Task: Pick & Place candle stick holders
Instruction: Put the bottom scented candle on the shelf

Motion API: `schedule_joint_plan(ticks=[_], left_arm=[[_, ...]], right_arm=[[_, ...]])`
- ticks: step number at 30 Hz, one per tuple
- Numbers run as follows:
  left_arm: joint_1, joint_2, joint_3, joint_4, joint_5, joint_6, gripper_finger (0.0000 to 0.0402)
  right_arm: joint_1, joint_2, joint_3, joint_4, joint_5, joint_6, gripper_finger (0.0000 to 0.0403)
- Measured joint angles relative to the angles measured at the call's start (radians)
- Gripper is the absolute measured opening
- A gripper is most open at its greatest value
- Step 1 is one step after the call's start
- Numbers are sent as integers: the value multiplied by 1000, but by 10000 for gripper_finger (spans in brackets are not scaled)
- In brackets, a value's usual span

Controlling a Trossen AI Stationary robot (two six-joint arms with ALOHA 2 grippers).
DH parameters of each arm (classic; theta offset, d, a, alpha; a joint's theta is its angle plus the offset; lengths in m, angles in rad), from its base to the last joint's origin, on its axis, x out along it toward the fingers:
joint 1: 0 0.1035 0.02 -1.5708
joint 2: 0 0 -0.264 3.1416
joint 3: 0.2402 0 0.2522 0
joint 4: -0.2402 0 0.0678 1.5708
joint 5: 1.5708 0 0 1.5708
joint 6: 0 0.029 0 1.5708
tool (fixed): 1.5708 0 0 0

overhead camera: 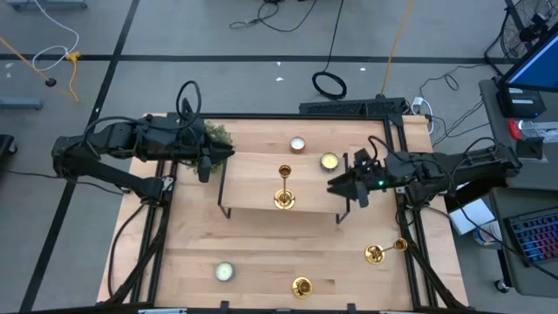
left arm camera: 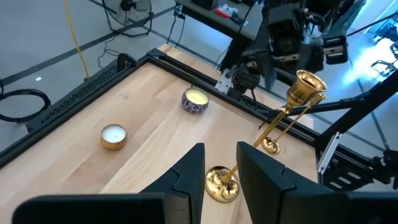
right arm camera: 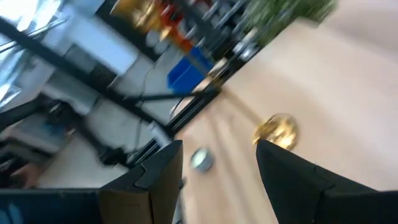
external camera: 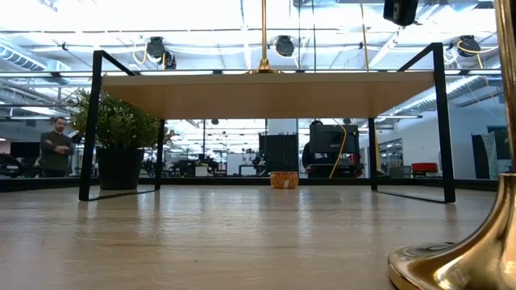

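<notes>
Hands both unclenched, empty: right hand [overhead camera: 336, 185] just beside upright candle stick holder [overhead camera: 284, 187]; left hand [overhead camera: 228, 153] farther off.

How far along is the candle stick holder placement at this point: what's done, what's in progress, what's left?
Done: one candle stick holder stands upright on the raised shelf.

In hand: nothing gripped. The right gripper hovers open at the shelf's right end; the left gripper, open, waits by the plant.

Left: two holders remain on the table, one standing upright near the right edge, one near the front edge.
</notes>
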Motion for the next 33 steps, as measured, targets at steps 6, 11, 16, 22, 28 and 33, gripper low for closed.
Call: schedule_joint_plan(ticks=[6,11,16,22,28,33], left_arm=[[0,0,0,0,-18,15,97],[0,0,0,0,-26,15,97],[0,0,0,0,-44,3,97],[-28,0,0,0,-90,-57,97],[-156,0,0,0,-241,-151,97],[-302,21,0,15,-417,-283,97]], right_arm=[[0,-1,0,-39,249,-77,200],[0,-1,0,-69,415,-124,200],[0,-1,0,-73,498,-165,200],[4,-21,0,-73,496,-182,200],[29,-65,0,-73,494,-209,200],[53,-105,0,-61,470,-251,200]])
